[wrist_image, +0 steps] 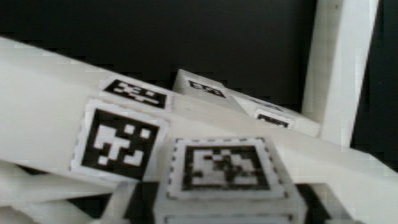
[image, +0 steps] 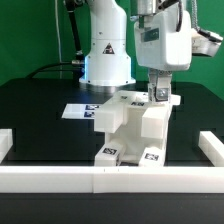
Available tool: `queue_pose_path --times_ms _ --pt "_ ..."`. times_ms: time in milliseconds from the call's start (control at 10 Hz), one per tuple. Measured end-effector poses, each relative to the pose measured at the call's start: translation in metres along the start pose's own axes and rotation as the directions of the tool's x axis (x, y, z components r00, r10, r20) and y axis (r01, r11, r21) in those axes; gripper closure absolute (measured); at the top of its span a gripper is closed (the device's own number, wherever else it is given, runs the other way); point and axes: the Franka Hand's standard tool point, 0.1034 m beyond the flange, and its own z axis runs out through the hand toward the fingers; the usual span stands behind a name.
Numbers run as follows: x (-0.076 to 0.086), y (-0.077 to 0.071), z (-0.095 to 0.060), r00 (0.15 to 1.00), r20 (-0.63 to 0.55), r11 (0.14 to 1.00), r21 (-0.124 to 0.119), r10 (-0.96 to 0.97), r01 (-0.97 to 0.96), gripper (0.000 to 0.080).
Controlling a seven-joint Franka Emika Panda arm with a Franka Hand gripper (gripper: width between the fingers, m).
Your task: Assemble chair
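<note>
The partly built chair (image: pixel 128 128) is a white blocky stack at the table's middle, with tags on its front feet. My gripper (image: pixel 158 93) comes down onto its upper part on the exterior view's right. In the wrist view the gripper (wrist_image: pixel 231 203) is shut on a white block with a square tag (wrist_image: pixel 221 165). A dark finger (wrist_image: pixel 143 198) presses on each side of it. Beyond the block lie the chair's white panels, one with a large tag (wrist_image: pixel 123 137) and others with smaller tags (wrist_image: pixel 139 93). Whether the held block is seated in the chair is hidden.
The marker board (image: pixel 78 110) lies flat behind the chair, on the exterior view's left. Low white border rails run along the front (image: pixel 110 180), the left (image: pixel 5 146) and the right (image: pixel 211 150). The robot's white base (image: pixel 107 60) stands at the back.
</note>
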Motion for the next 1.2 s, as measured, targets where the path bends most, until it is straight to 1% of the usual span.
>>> queue_pose_path --times_ms 100,200,300,400,500,800,900,1100,1200 --pt "0.0 0.0002 0.0001 1.0 0.0 1.0 -0.001 -0.031 0.031 0.0519" --pt "-0.0004 0.0006 0.0004 0.997 0.001 0.997 -0.004 -0.083 0.083 0.0333" --pt "-0.0017 0.0006 0.0003 0.993 0.003 0.993 -0.008 -0.115 0.115 0.0193" --pt "-0.0033 0.0003 0.0001 0.981 0.004 0.981 -0.01 -0.192 0.192 0.0193" --pt "-0.0038 -0.0001 -0.0002 0.953 0.004 0.953 -0.011 -0.303 0.303 0.0162" --pt "-0.0057 -0.0006 -0.0004 0.836 0.006 0.836 -0.012 -0.548 0.548 0.0152" --pt "-0.0056 -0.0006 -0.0004 0.769 0.007 0.769 -0.011 -0.639 0.639 0.0151" --pt "-0.0043 -0.0006 -0.0004 0.651 0.008 0.651 -0.011 -0.759 0.759 0.0151" --pt "-0.0042 -0.0005 -0.0004 0.558 0.008 0.557 -0.015 -0.83 0.83 0.0151"
